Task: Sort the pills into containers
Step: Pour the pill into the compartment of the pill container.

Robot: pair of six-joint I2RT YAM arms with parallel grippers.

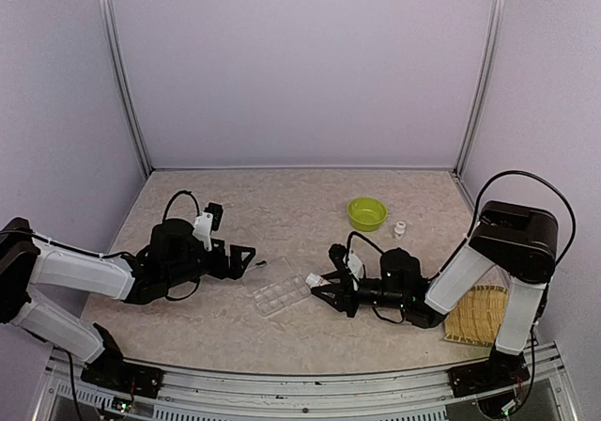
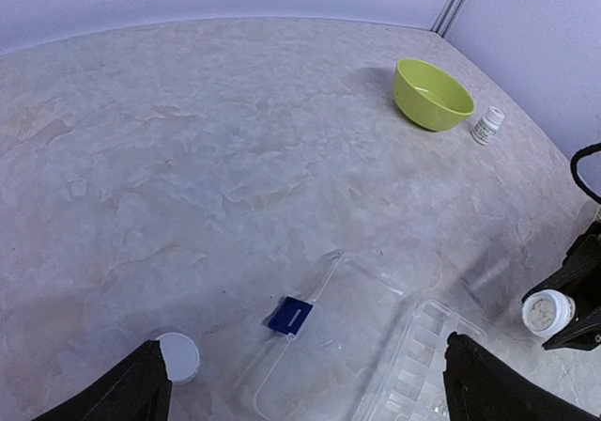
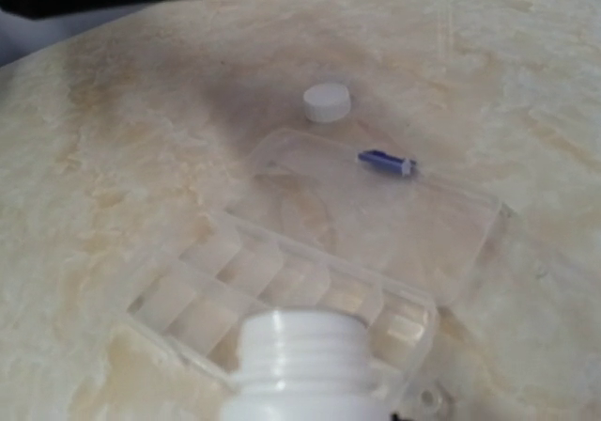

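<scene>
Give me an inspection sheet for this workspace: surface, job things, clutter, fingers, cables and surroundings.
Surface: beige marbled table; no spills seen.
Job's things: clear pill box lies open with its lid flat beside it. The compartments look empty, and no pills are seen loose.
Clutter: green bowl, capped bottle, bamboo mat, loose white cap.
Grippers: left gripper has its fingers open and empty, left of the box. Right gripper has its fingers shut on an open bottle, mouth toward the box.
Cables: black loops on the left arm and right arm, off the table things.
Surroundings: lilac walls, metal posts.
</scene>
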